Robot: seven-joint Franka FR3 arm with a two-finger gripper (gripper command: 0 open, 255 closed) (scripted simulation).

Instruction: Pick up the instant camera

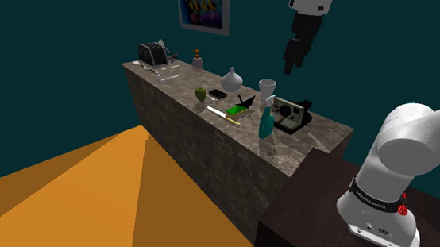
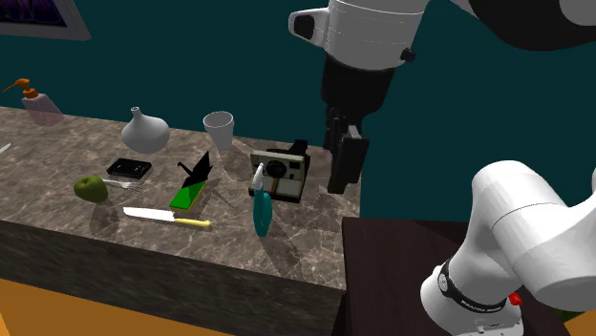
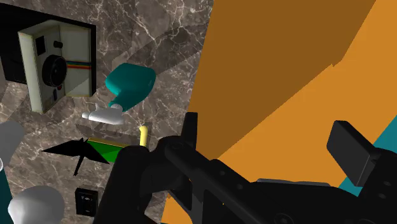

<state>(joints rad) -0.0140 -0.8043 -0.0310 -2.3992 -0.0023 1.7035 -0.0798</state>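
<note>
The instant camera (image 1: 293, 114) (image 2: 280, 173) (image 3: 55, 63) is cream and black with a rainbow stripe. It stands on the marble counter (image 1: 323, 135) near the end closest to my stand. A teal spray bottle (image 1: 266, 123) (image 2: 261, 206) (image 3: 130, 86) stands right in front of it. My gripper (image 1: 292, 61) (image 2: 342, 179) (image 3: 270, 137) hangs open and empty well above the counter. It sits to the camera's right in the second exterior view, touching nothing.
Beside the camera are a white cup (image 2: 219, 128), a green book (image 2: 188, 195), a black folded figure (image 2: 198, 167) and a yellow-handled knife (image 2: 164, 217). Farther along stand a white vase (image 2: 144, 132), an apple (image 2: 91, 187), a soap dispenser (image 2: 38, 105) and a toaster (image 1: 152, 54). Orange floor (image 1: 80, 200) lies below.
</note>
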